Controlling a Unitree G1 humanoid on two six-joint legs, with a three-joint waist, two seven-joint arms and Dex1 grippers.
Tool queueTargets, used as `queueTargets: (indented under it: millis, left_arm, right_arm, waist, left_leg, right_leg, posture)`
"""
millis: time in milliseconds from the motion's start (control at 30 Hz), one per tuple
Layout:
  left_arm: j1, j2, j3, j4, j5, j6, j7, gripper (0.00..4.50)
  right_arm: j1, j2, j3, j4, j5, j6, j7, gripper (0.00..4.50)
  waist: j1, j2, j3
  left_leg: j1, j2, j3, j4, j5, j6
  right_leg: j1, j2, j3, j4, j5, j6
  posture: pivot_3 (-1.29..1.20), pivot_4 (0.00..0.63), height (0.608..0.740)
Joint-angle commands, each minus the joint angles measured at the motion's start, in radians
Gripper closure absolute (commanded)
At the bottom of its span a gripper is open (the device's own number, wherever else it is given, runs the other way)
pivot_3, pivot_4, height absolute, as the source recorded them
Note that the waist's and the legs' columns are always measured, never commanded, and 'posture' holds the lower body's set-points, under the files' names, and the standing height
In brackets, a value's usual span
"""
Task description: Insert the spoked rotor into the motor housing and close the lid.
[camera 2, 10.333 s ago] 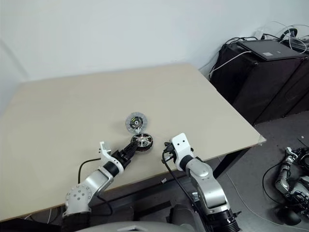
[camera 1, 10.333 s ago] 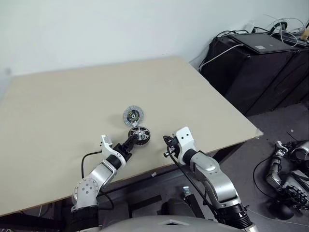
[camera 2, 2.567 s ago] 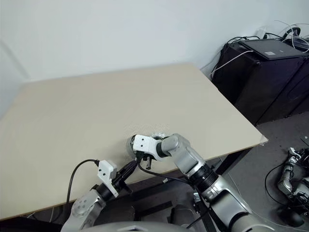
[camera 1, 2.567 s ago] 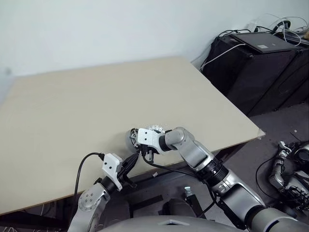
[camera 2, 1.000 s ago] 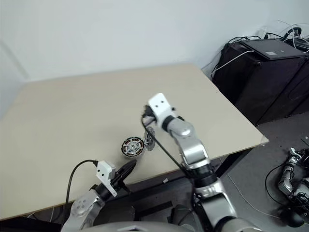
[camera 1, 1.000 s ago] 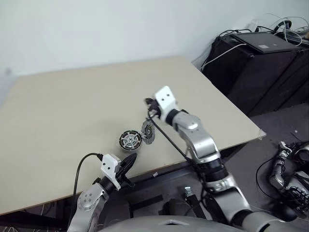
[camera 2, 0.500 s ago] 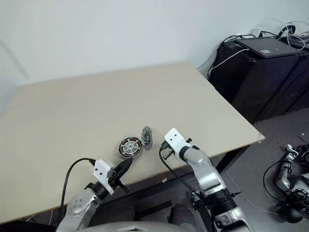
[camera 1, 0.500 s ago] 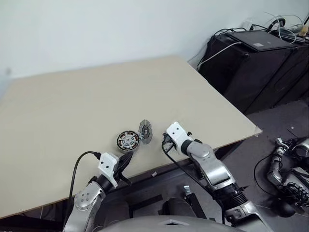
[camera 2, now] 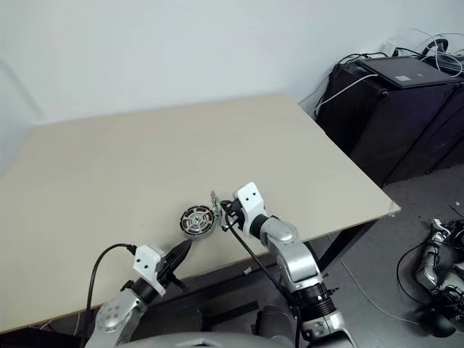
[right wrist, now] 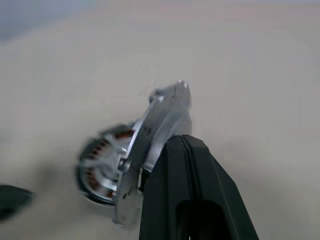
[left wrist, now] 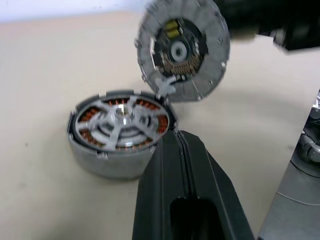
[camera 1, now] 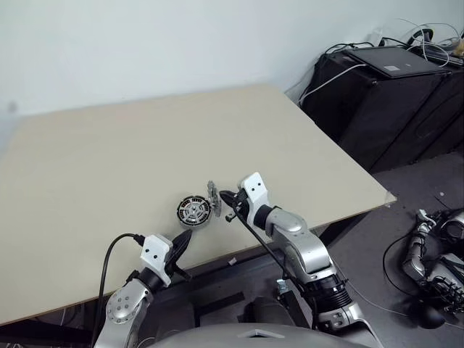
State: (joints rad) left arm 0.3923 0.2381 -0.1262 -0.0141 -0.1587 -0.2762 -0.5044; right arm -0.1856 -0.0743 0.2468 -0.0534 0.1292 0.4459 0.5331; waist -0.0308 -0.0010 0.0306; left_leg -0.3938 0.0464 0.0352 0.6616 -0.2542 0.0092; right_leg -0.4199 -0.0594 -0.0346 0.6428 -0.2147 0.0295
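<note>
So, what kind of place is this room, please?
Probably a lab or workshop: motor parts, the motor housing and the lid, lie on a plain table, beside a dark cabinet with cables.

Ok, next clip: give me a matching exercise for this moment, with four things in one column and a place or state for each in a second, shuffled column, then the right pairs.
Things:
1. spoked rotor
2. lid
3. left claw
4. black cabinet

Places or states:
A. standing on edge beside the motor housing
B. shut, holding nothing, near the table edge
C. seated inside the ring of copper windings
D. on the floor, off the table's right side

Pairs: 1-C, 2-A, 3-B, 4-D
</note>
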Motion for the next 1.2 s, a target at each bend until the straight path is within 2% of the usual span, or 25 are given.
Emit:
queueTargets:
  millis: [33,1200]
  left_arm:
    - [-0.011,-0.004,0.007,0.018,-0.001,-0.045,-0.007,4.5]
    - [-0.008,-0.013,0.01,0.058,-0.011,-0.076,-0.021,4.5]
  right_arm:
    - [-0.041,0.014,0.018,-0.016,0.034,-0.007,0.033,4.49]
    - [-0.26,0.141,0.125,0.512,-0.107,-0.127,0.007,4.49]
  waist:
    - [0.0,0.0,0.0]
    - [-0.005,-0.001,-0.002]
  left_leg:
    - [0.0,0.0,0.0,0.0,0.0,0.0]
    - [0.0,0.0,0.001,0.0,0.0,0.0]
  right_leg:
    - [0.0,0.0,0.0,0.0,0.0,0.0]
    - [0.0,0.0,0.0,0.001,0.0,0.0]
  posture:
    - [0.0,0.0,0.74]
    - [0.0,0.0,0.74]
